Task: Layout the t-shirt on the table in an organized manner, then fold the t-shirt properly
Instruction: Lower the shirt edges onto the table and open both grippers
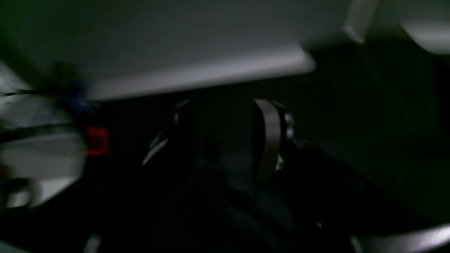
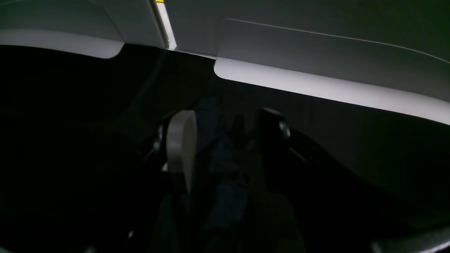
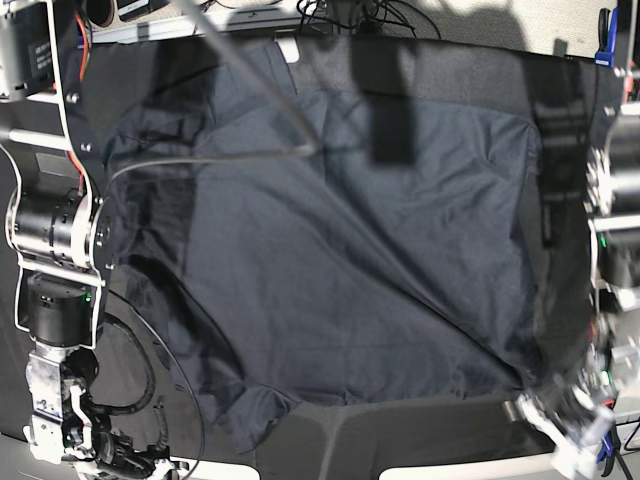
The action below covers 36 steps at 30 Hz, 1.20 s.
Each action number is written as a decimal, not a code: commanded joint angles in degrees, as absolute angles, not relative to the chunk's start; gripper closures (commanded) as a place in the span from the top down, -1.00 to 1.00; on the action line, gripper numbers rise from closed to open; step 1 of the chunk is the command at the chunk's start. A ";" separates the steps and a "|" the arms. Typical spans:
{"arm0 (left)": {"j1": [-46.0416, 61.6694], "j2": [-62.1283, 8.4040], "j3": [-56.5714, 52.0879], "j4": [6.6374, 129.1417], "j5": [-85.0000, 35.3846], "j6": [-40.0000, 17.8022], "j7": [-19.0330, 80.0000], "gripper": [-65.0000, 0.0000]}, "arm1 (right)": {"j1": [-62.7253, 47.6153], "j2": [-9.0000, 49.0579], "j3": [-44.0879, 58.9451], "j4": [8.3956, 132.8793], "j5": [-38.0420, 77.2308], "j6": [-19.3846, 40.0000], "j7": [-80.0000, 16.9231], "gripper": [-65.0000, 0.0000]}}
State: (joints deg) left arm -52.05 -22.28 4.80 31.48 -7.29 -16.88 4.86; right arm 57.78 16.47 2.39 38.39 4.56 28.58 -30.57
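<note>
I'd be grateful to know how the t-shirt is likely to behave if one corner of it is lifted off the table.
The t-shirt looks thin and floppy: long diagonal creases run across it, so it would probably drape and sag rather than hold shape. Its smooth fabric on the cloth-covered table may slide and drag along. It seems light, so a corner pull could shift the whole shirt.

T-shirt [image 3: 340,270]: dark navy, thin, spread nearly flat across most of the table [image 3: 440,60]. Diagonal creases are seen running from the far left toward the near right corner. One sleeve is bunched at the near left edge. Table: covered in black cloth, pale edge visible along the near side.
</note>
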 commanded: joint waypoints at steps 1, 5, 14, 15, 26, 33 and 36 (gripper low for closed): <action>-54.52 -22.94 4.60 32.53 -7.55 -16.91 3.49 -0.28 | 60.47 16.82 2.61 39.46 5.13 27.86 -29.26 -0.12; -54.39 -22.98 4.60 32.53 -7.55 -18.70 5.65 -0.28 | 60.49 16.84 2.61 39.46 5.15 27.86 -29.34 -0.12; -54.28 -23.03 4.60 32.62 -18.98 -26.48 18.74 -0.29 | 60.25 16.82 2.61 39.46 12.69 31.86 -39.20 -0.12; -54.28 -23.00 4.60 32.73 -20.12 -26.85 21.87 -0.33 | 59.88 16.82 2.61 39.53 14.00 34.13 -39.92 -0.12; -37.26 -26.61 4.60 57.17 -21.19 -28.73 29.15 -0.38 | 43.97 16.84 2.61 54.83 23.14 40.00 -42.15 -0.12; -16.27 -30.94 4.54 86.41 -21.10 -22.22 29.17 -0.38 | 24.91 16.84 2.72 83.81 23.00 40.00 -49.08 -0.12; -8.82 -32.10 4.54 96.29 -20.38 -20.97 29.32 -0.38 | 16.29 16.84 2.72 95.11 22.44 40.00 -50.74 -0.12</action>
State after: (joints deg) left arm -7.49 -31.44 4.93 95.46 -20.21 -21.15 30.55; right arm 14.44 16.32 2.37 94.37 21.10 39.27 -52.01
